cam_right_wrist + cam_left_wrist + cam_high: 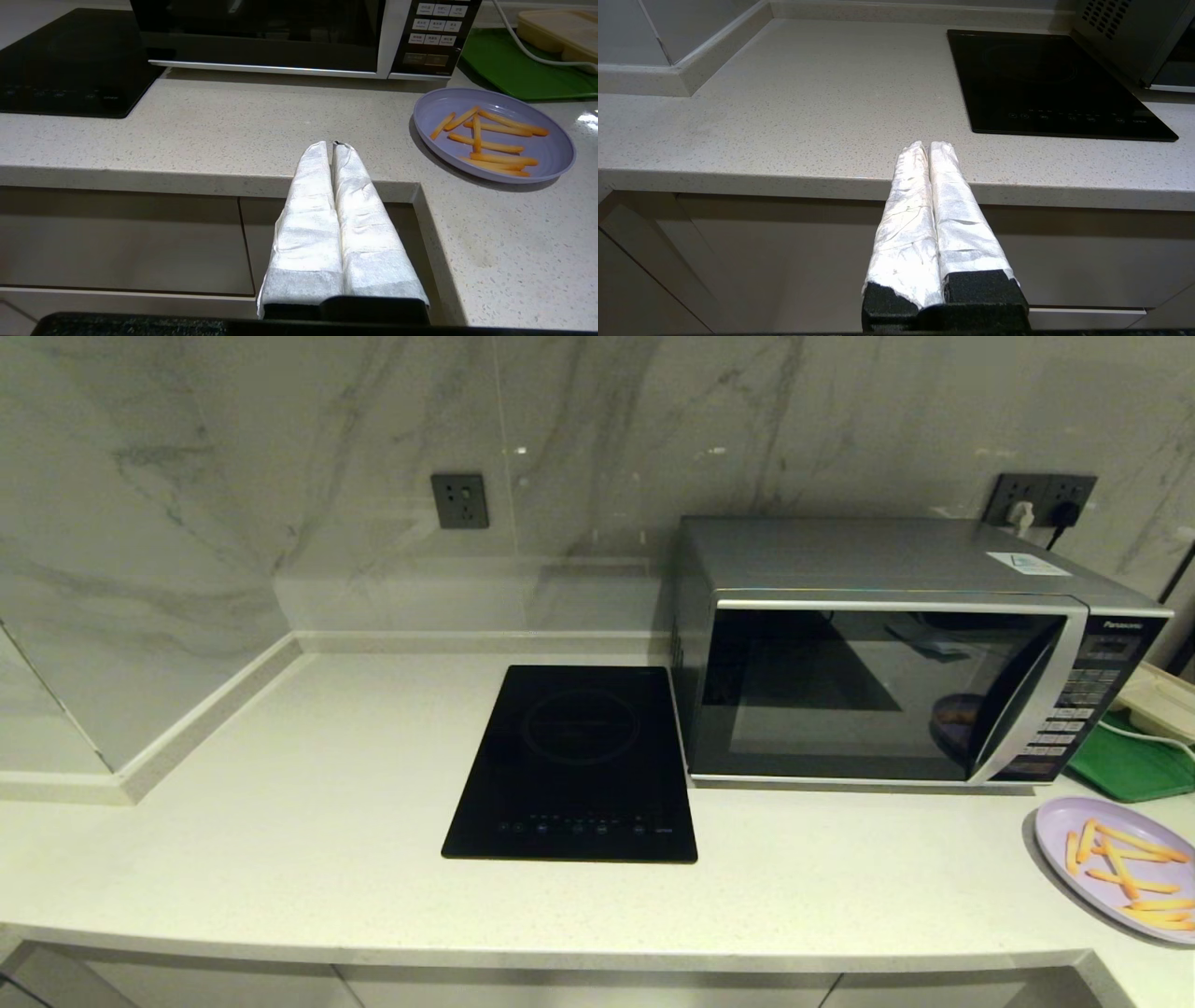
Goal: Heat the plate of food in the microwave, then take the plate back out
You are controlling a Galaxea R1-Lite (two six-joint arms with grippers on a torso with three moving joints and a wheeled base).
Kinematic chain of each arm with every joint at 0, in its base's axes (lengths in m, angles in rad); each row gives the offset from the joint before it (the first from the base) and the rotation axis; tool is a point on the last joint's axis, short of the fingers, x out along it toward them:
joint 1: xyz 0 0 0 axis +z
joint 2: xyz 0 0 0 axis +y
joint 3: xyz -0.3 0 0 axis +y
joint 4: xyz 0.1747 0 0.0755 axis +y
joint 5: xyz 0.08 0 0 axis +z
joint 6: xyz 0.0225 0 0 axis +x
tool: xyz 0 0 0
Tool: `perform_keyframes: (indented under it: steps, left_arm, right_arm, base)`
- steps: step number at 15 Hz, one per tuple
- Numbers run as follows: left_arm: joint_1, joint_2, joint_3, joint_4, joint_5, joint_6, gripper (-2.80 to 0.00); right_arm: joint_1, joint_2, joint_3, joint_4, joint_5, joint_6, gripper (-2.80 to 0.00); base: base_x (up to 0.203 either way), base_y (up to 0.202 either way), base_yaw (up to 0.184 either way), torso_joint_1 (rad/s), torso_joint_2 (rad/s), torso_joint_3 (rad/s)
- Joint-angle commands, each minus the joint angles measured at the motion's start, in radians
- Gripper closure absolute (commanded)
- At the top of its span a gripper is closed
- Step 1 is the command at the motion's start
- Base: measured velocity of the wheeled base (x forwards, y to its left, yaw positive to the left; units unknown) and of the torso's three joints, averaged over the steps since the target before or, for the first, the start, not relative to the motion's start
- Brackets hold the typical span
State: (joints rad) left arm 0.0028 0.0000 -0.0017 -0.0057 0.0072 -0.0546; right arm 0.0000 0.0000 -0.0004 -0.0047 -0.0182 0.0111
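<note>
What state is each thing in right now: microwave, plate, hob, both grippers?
Silver-grey Panasonic microwave: door closed.
Round pale-lilac plate of fries: on the counter, outside the microwave.
Flat black induction hob: bare, nothing on it.
Left gripper: shut, empty, at the counter edge.
Right gripper: shut, empty, near the plate.

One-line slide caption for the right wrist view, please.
Right gripper shut, short of the counter edge; plate of food sits before the closed microwave.

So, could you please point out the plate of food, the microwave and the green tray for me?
plate of food (pixel 544 148): right wrist view, bare inside near the rim.
microwave (pixel 878 691): head view, dark glass door.
green tray (pixel 504 70): right wrist view, flat green surface.
</note>
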Motion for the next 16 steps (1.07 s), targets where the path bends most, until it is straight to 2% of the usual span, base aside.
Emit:
perform_keyframes:
  steps: [1, 16]
  left_arm:
    - [0.000, 0.000, 0.000, 0.000, 0.000, -0.001, 0.00]
    - [0.000, 0.000, 0.000, 0.000, 0.000, -0.001, 0.00]
  right_arm:
    - [0.000, 0.002, 0.000, 0.000, -0.002, 0.000, 0.00]
    - [0.000, 0.002, -0.001, 0.002, -0.005, 0.004, 0.00]
  base:
    - [0.000, 0.000, 0.000, 0.000, 0.00, 0.000]
    - [0.000, 0.000, 0.000, 0.000, 0.00, 0.000]
